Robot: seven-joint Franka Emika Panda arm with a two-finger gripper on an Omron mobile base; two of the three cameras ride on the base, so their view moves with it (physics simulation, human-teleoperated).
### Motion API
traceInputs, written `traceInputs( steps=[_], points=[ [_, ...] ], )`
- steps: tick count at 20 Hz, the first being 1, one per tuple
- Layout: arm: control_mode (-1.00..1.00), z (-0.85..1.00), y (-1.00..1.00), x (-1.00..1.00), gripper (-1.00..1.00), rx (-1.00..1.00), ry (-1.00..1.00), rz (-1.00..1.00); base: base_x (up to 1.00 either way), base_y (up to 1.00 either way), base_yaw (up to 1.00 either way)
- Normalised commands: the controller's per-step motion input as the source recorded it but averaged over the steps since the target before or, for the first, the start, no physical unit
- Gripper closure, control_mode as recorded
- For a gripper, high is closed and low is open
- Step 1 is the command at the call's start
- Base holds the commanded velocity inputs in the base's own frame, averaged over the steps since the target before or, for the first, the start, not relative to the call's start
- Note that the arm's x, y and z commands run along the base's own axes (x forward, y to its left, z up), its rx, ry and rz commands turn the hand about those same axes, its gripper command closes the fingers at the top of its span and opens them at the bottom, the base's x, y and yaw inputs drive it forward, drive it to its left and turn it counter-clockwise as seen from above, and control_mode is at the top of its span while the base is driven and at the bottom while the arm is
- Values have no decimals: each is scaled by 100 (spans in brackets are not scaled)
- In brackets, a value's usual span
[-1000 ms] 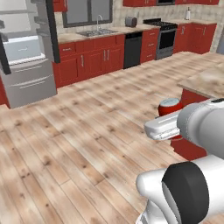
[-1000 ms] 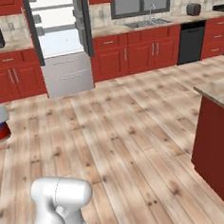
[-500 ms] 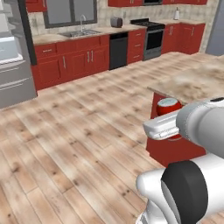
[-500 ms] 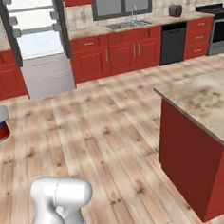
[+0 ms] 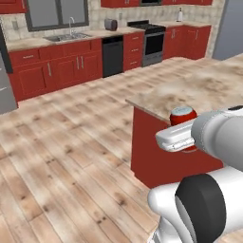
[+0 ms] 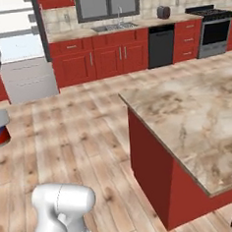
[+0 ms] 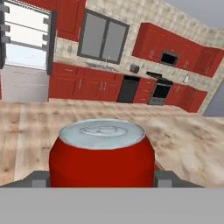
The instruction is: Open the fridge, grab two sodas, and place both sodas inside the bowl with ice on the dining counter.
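gripper (image 7: 101, 177): clamped on soda (image 7: 101, 153), can upright between its fingertips | soda: held off the floor, near table (image 6: 197, 116) corner | fridge (image 6: 19, 51): open, at 11 o'clock, well apart
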Motion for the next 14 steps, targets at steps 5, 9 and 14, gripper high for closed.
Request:
traceInputs(
  steps=[5, 9, 14],
  points=[
    [100, 0, 0, 0, 100, 0, 0, 0, 0, -100, -4],
    [100, 0, 0, 0, 100, 0, 0, 0, 0, -100, -4],
    [100, 0, 0, 0, 100, 0, 0, 0, 0, -100, -5]
  ],
)
